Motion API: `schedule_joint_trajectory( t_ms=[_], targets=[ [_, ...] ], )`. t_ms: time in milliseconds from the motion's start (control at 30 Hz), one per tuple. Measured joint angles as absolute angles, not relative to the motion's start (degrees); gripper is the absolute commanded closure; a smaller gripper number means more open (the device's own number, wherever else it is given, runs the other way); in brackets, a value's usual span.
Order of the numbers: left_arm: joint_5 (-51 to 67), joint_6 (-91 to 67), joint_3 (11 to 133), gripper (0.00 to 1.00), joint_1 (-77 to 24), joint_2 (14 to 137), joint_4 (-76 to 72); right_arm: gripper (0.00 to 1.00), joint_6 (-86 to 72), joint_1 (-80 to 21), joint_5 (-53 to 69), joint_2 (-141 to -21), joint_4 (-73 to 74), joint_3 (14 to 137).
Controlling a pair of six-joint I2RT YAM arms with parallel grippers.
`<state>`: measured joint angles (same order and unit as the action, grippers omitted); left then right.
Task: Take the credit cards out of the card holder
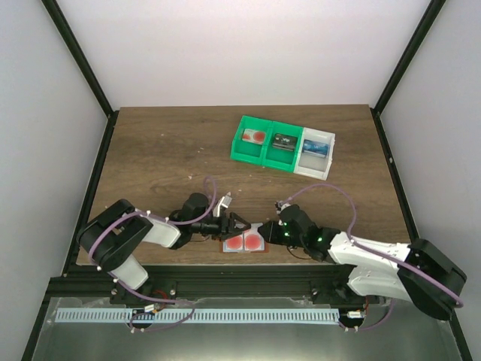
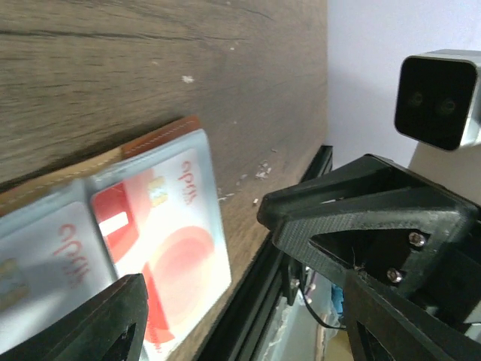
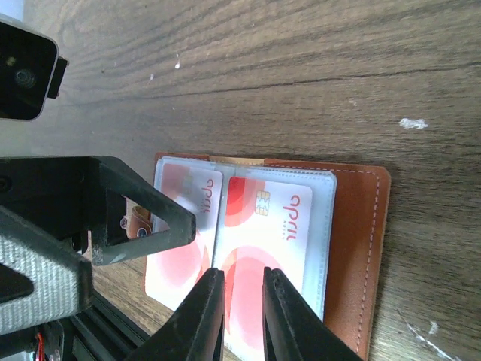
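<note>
As the reddish-brown leather bifold card holder (image 3: 359,248) lies open at 6 o'clock on the wooden table (image 1: 165,150), my left gripper (image 1: 239,224) stands wide at its 9 o'clock, probably to steady it, while my right gripper (image 3: 239,316), narrow, sits over the white red-marked plastic card (image 3: 270,241).

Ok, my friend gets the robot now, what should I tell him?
Left gripper: open, over the card holder.
Right gripper: fingers nearly together above the holder's cards; grip unclear.
Card holder lies open at the table's near edge, two red-and-white cards in its pockets.
The bins at the far side hold three other cards.
Left to do: pull both cards out.
</note>
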<state>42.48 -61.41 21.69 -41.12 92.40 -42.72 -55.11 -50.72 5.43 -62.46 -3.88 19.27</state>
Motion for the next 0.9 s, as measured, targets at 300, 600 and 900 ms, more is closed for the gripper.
schedule_joint_trajectory(
  t_ms=[300,600,900],
  targets=[
    [41.2,-58.4,21.4,0.29,-40.6,93.8,-40.5,0.85,-54.7,-50.7,7.3,-68.8,-5.3,21.0],
    [41.2,-56.5,21.4,0.36,-40.5,94.7,-40.2,0.9,-54.2,-50.7,7.8,-73.8,-5.5,21.0],
    [41.2,-55.7,21.4,0.48,-40.5,96.1,-40.7,0.93,-54.0,-50.7,9.0,-75.2,-7.5,21.0]
  ],
)
